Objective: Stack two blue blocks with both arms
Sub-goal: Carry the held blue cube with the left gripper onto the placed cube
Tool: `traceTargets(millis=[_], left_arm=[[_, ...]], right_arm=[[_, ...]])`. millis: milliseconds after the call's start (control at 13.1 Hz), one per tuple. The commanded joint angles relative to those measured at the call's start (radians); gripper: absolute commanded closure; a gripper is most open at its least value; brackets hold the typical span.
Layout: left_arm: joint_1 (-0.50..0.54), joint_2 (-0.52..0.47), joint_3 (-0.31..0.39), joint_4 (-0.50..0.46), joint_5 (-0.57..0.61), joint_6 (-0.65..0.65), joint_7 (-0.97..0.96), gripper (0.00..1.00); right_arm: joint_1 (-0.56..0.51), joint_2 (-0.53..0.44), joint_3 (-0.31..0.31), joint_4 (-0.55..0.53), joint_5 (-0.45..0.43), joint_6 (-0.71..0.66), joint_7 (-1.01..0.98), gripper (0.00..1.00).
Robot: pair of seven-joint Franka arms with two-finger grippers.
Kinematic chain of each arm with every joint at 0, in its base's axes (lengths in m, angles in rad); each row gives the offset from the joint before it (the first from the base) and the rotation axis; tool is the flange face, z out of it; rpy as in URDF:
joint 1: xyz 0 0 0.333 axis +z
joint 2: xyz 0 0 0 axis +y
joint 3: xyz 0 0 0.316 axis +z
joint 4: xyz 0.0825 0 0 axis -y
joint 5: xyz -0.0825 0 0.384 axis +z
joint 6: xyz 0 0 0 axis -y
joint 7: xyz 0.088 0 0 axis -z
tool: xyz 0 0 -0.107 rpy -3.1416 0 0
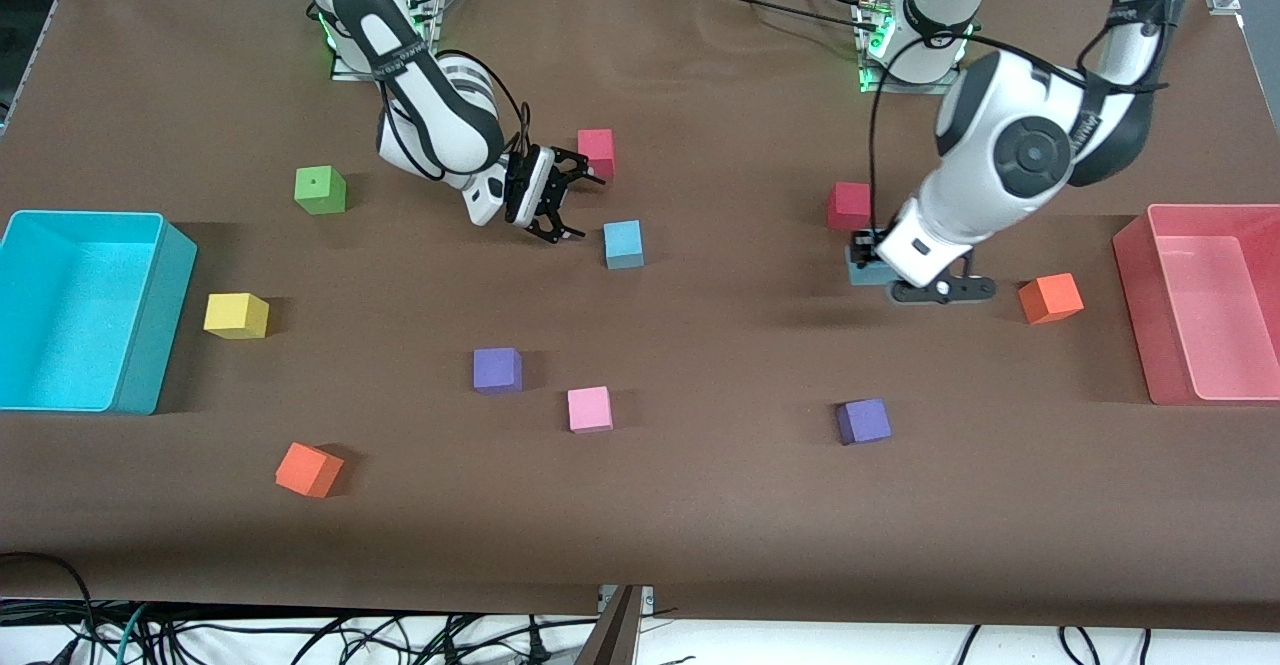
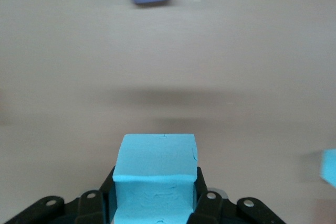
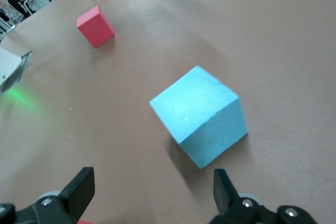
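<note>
One blue block (image 1: 623, 243) sits on the brown table near the middle; in the right wrist view it (image 3: 202, 116) lies just ahead of the fingers. My right gripper (image 1: 556, 203) (image 3: 152, 187) is open and empty, tilted, low over the table beside this block, on the right arm's side of it. My left gripper (image 1: 864, 261) (image 2: 155, 198) is shut on the second blue block (image 2: 155, 179) and holds it well above the table. In the front view that block (image 1: 857, 274) is mostly hidden by the hand.
Other cubes lie about: pink-red (image 1: 596, 152), green (image 1: 320, 190), yellow (image 1: 236, 315), two purple (image 1: 497, 369) (image 1: 863, 421), pink (image 1: 589, 409), two orange (image 1: 308, 469) (image 1: 1050, 298). A turquoise bin (image 1: 150, 345) stands at the right arm's end, a pink bin (image 1: 1140, 285) at the left arm's end.
</note>
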Motion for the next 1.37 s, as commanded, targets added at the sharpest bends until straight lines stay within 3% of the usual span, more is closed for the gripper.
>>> traceTargets(millis=[0,228,685,913,1293], left_arm=[[-0.113,0.088,0.0,0.112,-0.016,-0.025,-0.142,1.0],[-0.238,0.209,0.0,0.27,-0.018,-0.025,-0.298,1.0],[-0.456,0.433,0.014,0.503,-0.015,-0.025,-0.553,1.0],[-0.513,0.509,0.03,0.567,-0.013,-0.022,-0.621,1.0],[-0.562,0.563,0.052,0.591,-0.005,-0.011,-0.63,1.0]], right_arm=[[0.006,0.017,-0.003,0.024,0.046,0.015,-0.079,0.0],[0.023,0.072,-0.043,0.058,0.054,0.014,-0.167,0.0],[0.029,0.083,-0.043,0.059,0.055,0.012,-0.175,0.0],[0.042,0.099,-0.043,0.074,0.055,0.011,-0.182,0.0],[0.046,0.12,-0.046,0.104,0.054,0.011,-0.185,0.0]])
